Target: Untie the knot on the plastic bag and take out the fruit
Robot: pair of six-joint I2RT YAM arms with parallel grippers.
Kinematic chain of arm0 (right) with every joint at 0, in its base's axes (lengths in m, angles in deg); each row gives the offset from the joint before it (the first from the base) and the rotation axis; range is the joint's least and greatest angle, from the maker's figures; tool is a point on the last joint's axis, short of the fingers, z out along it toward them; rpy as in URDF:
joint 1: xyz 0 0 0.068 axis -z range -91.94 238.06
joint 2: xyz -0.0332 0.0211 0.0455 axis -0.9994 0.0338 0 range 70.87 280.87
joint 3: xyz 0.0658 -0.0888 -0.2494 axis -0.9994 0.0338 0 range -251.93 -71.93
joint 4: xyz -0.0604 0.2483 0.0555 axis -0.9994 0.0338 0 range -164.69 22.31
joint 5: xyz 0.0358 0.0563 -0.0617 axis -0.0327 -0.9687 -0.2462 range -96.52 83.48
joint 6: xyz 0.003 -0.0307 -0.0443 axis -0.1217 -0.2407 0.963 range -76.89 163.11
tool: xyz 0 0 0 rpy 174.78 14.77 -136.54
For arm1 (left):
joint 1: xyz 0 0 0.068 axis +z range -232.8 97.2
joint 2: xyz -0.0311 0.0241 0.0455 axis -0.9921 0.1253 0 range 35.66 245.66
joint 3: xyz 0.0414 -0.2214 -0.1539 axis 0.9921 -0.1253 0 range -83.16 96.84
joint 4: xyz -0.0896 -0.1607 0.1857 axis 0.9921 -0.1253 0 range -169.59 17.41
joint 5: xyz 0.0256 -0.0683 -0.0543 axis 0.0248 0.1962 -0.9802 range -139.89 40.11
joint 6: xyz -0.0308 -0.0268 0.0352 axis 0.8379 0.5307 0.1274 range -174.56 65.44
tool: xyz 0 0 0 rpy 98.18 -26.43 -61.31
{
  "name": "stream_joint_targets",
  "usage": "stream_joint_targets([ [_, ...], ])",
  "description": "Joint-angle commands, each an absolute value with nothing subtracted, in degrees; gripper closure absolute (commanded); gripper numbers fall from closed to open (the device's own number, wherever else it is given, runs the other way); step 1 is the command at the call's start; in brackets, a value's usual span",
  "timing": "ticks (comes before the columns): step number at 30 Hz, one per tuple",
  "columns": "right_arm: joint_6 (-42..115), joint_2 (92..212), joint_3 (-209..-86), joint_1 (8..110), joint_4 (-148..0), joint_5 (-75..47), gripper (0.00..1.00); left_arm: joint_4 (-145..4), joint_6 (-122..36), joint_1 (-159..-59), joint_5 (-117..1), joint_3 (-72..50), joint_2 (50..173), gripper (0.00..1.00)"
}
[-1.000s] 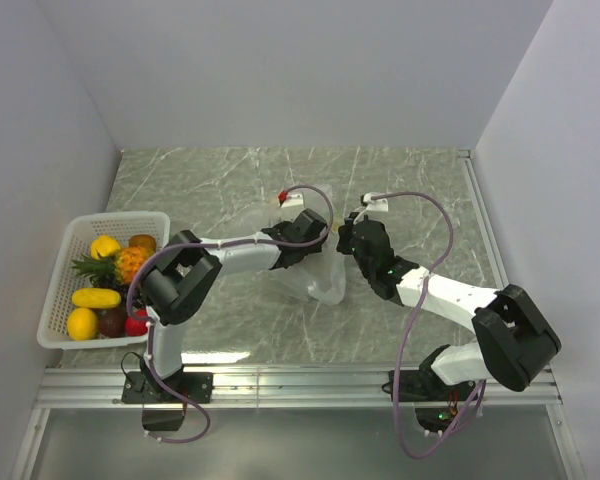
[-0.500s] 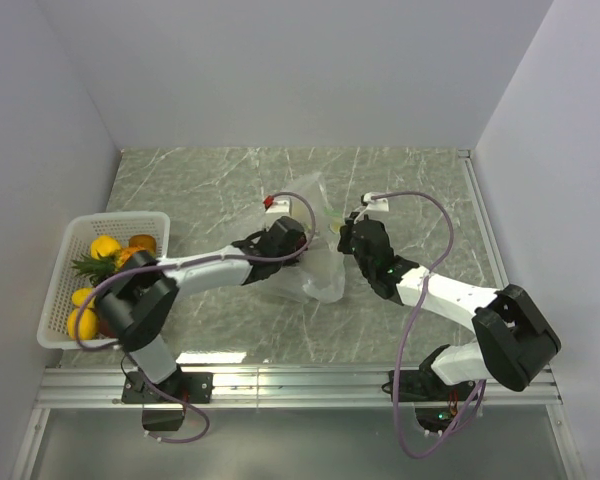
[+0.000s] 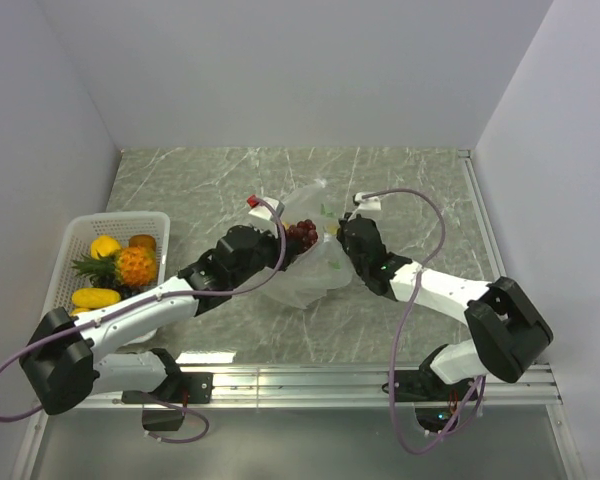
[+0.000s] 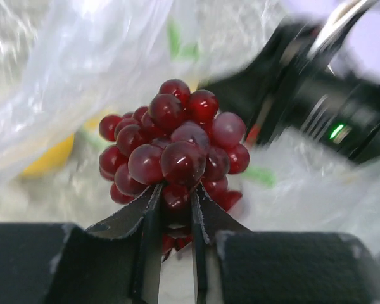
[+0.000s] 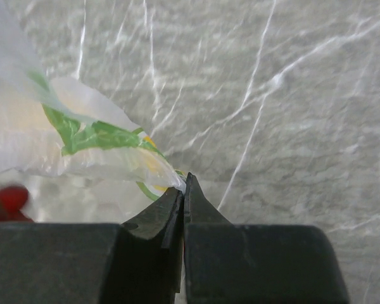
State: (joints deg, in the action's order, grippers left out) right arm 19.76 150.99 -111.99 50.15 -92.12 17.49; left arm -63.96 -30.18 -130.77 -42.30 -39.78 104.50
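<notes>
jaws: pinching grape bunch (image 4: 174,155) base | plastic bag (image 4: 69,69): crinkled behind | yellow patches (image 4: 49,158): print on bag

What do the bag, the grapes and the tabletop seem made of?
The plastic bag: thin clear film, crinkled and glossy. The grape bunch: likely moulded plastic, shiny dark red beads. The table: greenish marble look with white veins, possibly printed laminate.

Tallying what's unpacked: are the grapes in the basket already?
No, the grapes are pinched in the left gripper beside the bag, well away from the basket.
</notes>
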Motion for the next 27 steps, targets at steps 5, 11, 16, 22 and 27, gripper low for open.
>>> stream_joint_targets([
  [5,18.50,149.38,-111.06,46.32,-91.21,18.18,1.00,-61.40,-31.46,-129.65,-30.84,-31.41,108.69,0.89],
  [11,21.49,143.39,-104.99,45.53,-94.98,17.74,1.00,-61.35,-23.48,-128.51,-26.34,-28.31,112.39,0.92],
  [16,18.33,145.05,-103.31,44.91,-95.08,17.21,1.00,-57.38,-19.93,-127.45,-32.91,-27.36,112.92,0.92],
  [22,18.68,148.47,-107.61,45.17,-92.01,21.51,1.00,-58.08,-23.88,-127.54,-50.75,-26.12,111.95,0.92],
  [27,20.08,148.92,-110.34,46.05,-91.12,24.16,1.00,-64.92,-29.42,-127.45,-61.57,-27.60,109.33,0.92],
])
